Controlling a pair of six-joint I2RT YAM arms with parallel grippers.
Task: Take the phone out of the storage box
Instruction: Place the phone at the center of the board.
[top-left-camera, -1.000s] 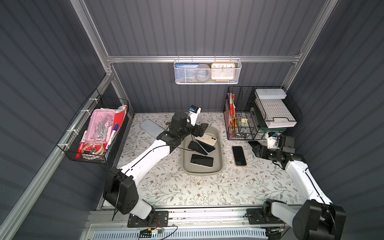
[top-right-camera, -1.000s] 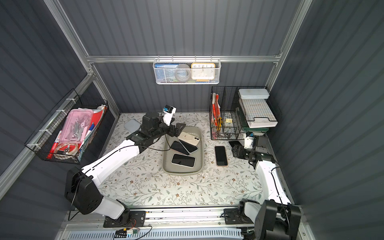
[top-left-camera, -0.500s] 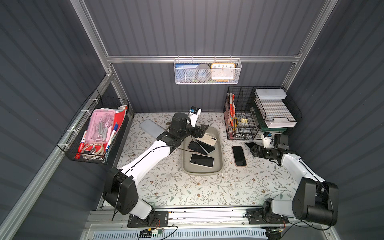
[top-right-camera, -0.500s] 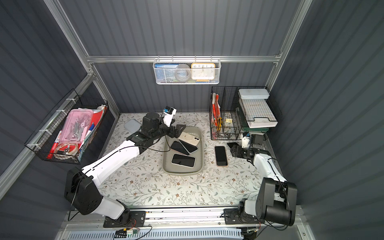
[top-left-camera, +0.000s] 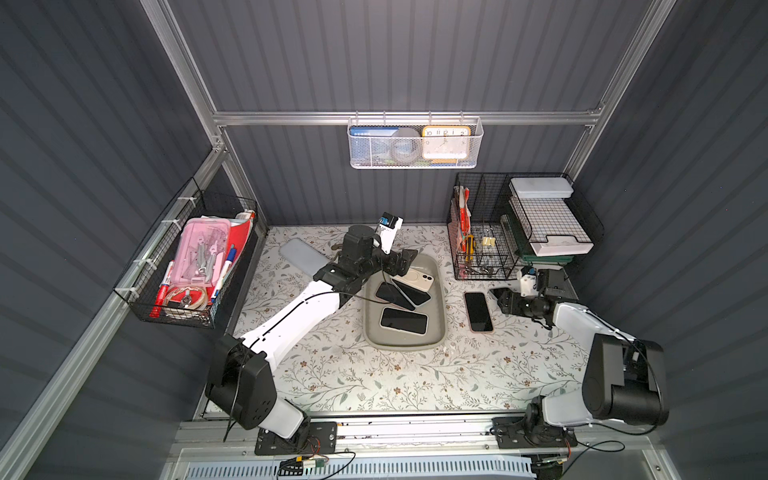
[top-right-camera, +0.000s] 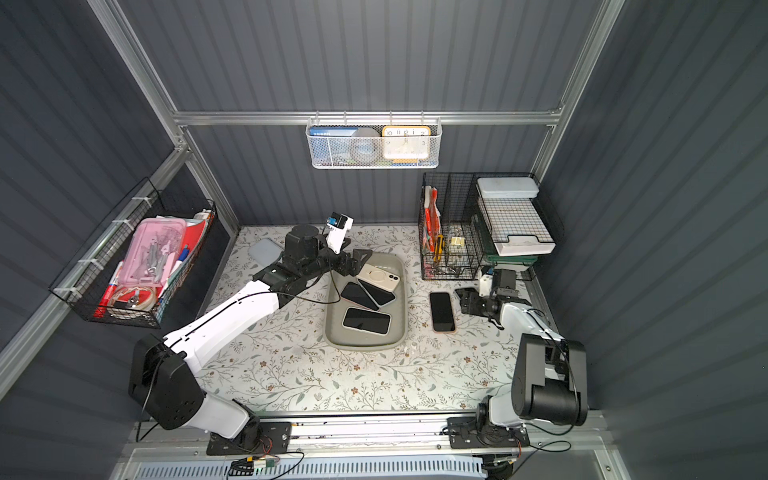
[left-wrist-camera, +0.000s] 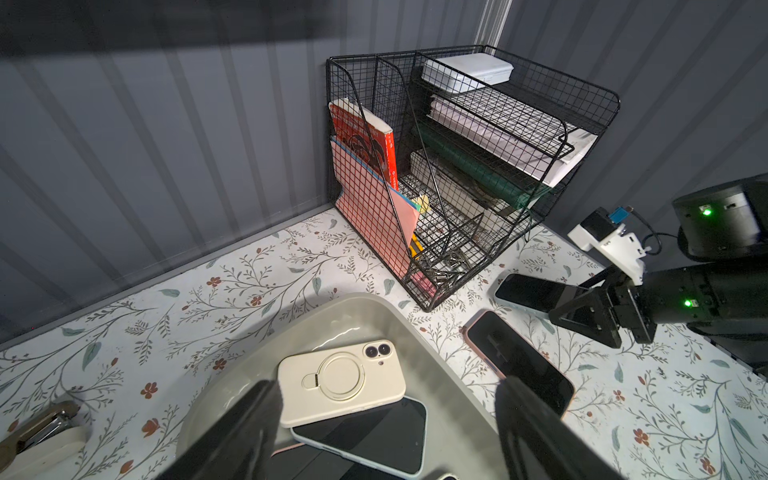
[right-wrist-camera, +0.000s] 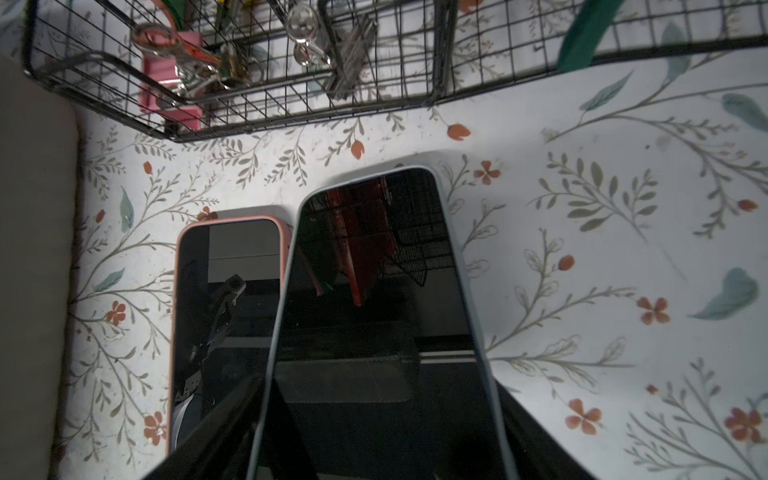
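The storage box (top-left-camera: 441, 316), a grey-beige tray, sits mid-table in both top views and holds several phones. A cream phone (left-wrist-camera: 340, 380) lies face down at its far end on two dark-screened phones (top-left-camera: 411, 293); another (top-left-camera: 404, 321) lies nearer the front. My left gripper (left-wrist-camera: 388, 399) hangs open over the tray's far left corner (top-right-camera: 356, 262), its fingers on either side of the cream phone and apart from it. My right gripper (right-wrist-camera: 378, 399) is shut on a pale-blue-cased phone (right-wrist-camera: 374, 291), held low over the table right of a pink-cased phone (top-left-camera: 478, 311) that lies flat.
A black wire organiser (top-left-camera: 490, 241) with papers and clips stands at the back right, close to the right gripper (top-left-camera: 505, 301). A pale blue-grey slab (top-left-camera: 301, 257) lies at the back left. Wire baskets hang on the left wall (top-left-camera: 187, 270) and the back wall (top-left-camera: 415, 143).
The right arm has folded back, and its gripper with the phone has shifted slightly left toward the pink-cased phone. The left arm has hardly moved.
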